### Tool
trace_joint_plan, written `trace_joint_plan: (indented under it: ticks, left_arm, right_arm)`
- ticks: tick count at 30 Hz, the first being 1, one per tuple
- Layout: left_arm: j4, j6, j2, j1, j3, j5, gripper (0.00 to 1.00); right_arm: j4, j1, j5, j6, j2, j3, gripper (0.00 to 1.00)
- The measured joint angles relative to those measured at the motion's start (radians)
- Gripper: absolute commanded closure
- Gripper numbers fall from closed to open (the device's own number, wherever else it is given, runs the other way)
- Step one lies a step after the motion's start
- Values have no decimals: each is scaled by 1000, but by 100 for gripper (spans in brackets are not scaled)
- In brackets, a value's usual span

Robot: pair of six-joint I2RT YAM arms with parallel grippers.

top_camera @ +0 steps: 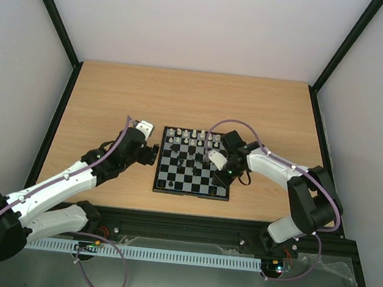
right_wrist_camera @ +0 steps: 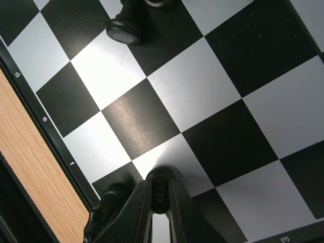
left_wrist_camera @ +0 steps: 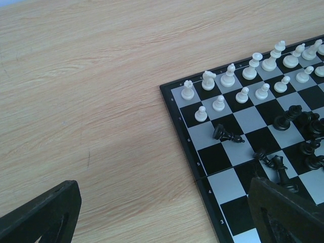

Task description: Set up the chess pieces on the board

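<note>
The board (top_camera: 190, 193) lies mid-table, between the two arms. White chess pieces (left_wrist_camera: 229, 76) stand in two rows along its far end. Black chess pieces (left_wrist_camera: 226, 135) lie toppled around the middle squares. My right gripper (right_wrist_camera: 160, 185) is over the board's near right part (top_camera: 220, 176). It is shut on a black piece (right_wrist_camera: 162, 173), whose base sits at a light square. Beside its fingers stands another black piece (right_wrist_camera: 107, 206), close to the rim. My left gripper (left_wrist_camera: 167, 217) is open with nothing between its fingers. It hovers over bare wood just left of the board (left_wrist_camera: 217, 157).
Another black piece (right_wrist_camera: 126, 28) lies a few squares away from my right fingers. Wooden tabletop (top_camera: 115, 95) surrounds the board. A black frame and pale walls (top_camera: 60, 29) enclose the table.
</note>
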Motion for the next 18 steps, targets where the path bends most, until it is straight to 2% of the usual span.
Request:
trace_joint_plan:
  ticks: [6,12,18]
  left_arm:
    - [0,0,2,3,0,5,7]
    - [0,0,8,3,0,13,7]
    - [0,0,10,5,0,20,7]
  right_arm:
    - [8,0,-3,-2,1,0,77]
    - [-21,0,-2,-18,1,29,74]
    - [-60,0,2,-21,4,201,75]
